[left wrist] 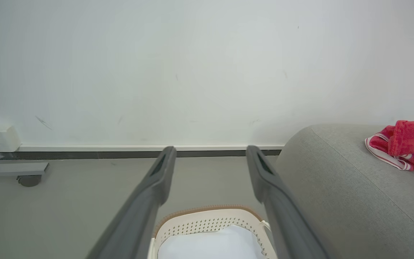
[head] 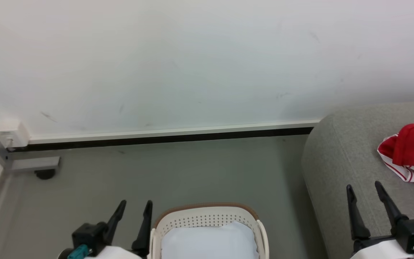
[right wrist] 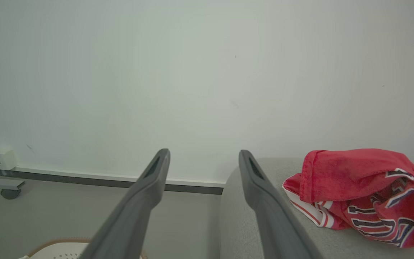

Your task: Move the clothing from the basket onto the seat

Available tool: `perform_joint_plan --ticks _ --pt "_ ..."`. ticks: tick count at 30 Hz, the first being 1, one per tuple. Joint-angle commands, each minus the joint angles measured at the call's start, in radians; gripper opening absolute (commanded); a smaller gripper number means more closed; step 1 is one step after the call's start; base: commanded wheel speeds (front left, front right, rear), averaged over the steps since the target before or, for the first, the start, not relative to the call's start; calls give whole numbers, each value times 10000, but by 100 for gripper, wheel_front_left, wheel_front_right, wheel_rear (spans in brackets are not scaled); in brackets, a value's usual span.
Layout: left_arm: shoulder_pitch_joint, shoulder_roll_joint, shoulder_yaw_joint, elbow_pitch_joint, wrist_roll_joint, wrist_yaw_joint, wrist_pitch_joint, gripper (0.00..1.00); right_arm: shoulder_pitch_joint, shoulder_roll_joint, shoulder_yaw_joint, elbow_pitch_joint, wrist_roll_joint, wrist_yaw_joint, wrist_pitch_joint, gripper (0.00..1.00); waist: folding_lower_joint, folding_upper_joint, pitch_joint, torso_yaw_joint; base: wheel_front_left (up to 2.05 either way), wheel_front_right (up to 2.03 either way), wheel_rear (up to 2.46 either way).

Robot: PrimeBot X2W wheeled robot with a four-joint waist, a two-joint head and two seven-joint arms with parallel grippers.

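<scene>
Lower left of the head view: the left hand had its two dark fingers spread with nothing between them, just beside the left side of the basket. The basket sat at bottom centre, brown rim toward the wall, its near part cut off by the frame edge. The part in view held a pale pad and no red cloth. Lower right: the right hand was parted and empty too, fingers pointing up the frame across the grey sofa. Further up, at the right edge, the red jersey lay crumpled on the sofa top, up and right of the right hand and apart from it, partly cut by the frame. In the right wrist view the heap lay right of the right finger, wider than tall, its long axis running across the frame, lettering at its lower right. The right hand was by far the nearer to the jersey, the left hand the nearer to the basket. Judgement: the clothing in sight was already on the seat. Whether more lay in the basket's hidden part could not be told; if so, the left hand had the shorter reach, rightward into the basket. Beyond lay grey floor, a wheeled frame at mid left, dark skirting, then white wall.
</scene>
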Motion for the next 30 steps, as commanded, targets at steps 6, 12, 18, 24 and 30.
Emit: perform_joint_plan --ticks 6,12,18,24,30 --pt "995 -316 1139 -108 764 -321 -4 100 700 176 124 -39 -16 -22 2 100 3 0 -301 478 0 0 0" --pt "1337 -586 1622 -65 1101 -647 -4 100 886 248 224 54 111 -22 2 100 3 0 -346 615 0 0 0" --pt "1433 -848 2067 40 1439 -910 -5 100 779 274 365 47 198 -22 2 100 3 0 -299 552 0 0 0" --pt "1224 -960 2021 723 1470 -1102 123 100 532 271 521 -81 328 -22 2 100 3 0 38 144 0 0 0" --pt "387 -1029 1413 1374 1864 -1146 875 100 327 272 676 -173 432 -22 2 100 3 0 733 -460 0 0 0"
